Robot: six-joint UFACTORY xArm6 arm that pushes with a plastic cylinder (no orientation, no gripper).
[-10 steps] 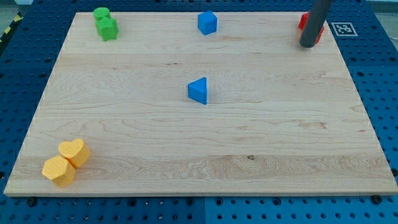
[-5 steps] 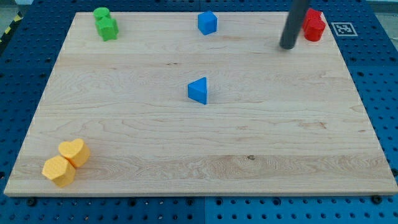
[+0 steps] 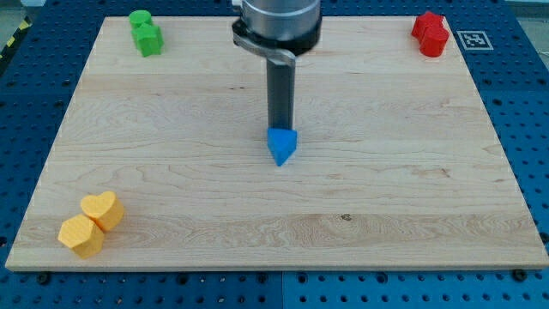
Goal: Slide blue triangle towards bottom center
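Note:
The blue triangle [image 3: 281,147] lies near the middle of the wooden board [image 3: 412,189], pointing toward the view's bottom. My tip [image 3: 280,129] stands right at the triangle's upper edge, touching it from the view's top. The rod and arm head rise straight up from there and hide the blue block seen earlier at the top centre.
A green block [image 3: 146,33] sits at the top left corner. A red block [image 3: 430,33] sits at the top right corner. An orange heart [image 3: 104,209] and an orange hexagon-like block [image 3: 81,235] lie together at the bottom left.
My tip has swept from the top right, beside the red block, leftward and down to the blue triangle's upper edge. The triangle has shifted and turned slightly toward the view's bottom.

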